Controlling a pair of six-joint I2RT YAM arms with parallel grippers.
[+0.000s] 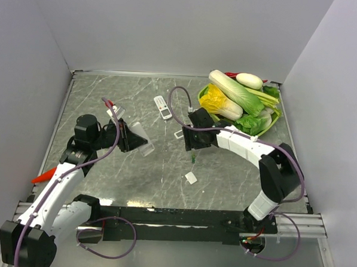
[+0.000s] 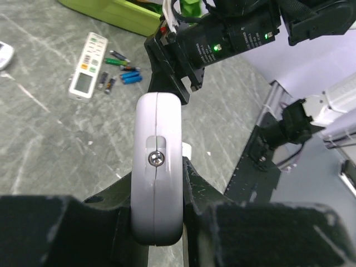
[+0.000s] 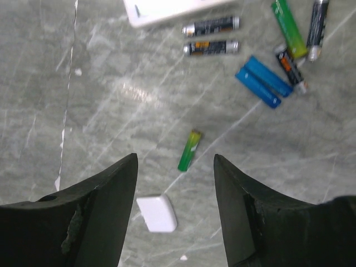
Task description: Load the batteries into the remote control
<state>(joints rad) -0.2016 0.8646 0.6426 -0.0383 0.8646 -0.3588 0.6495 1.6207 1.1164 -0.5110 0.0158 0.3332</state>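
Step in hand, as judged: picking up one cell for loading.

Left side: the left tool [image 2: 157, 203] is clamped on the held remote [image 2: 157, 133], a white rounded body gripped edge-on and raised clear of the counter [image 1: 108, 100]. Its narrow edge, with one screw, faces the wrist camera. The battery bay is not visible in any view, so I cannot tell which way it faces or whether it is empty.

Centre, far: a second remote [image 2: 89, 64] lies flat on the counter. Just right of it are the loose batteries [image 3: 261, 80]: two blue touching side by side, several dark, one green. None is loaded, as far as the views show.

Centre right: the right tool [image 3: 175, 161] points down at the counter with its jaws well apart and nothing in them. A single green cell [image 3: 189, 149] lies in line with the gap between the jaws, touching neither and well apart from the cluster. The tool's height above it cannot be told. A small white cover [image 3: 157, 212], probably the battery door, lies just near of the cell, close to the left jaw.

Next move, as judged: lower the right tool squarely over the green cell and grip it across its width. Keep clear of the cover. Then carry the cell left to the held remote.
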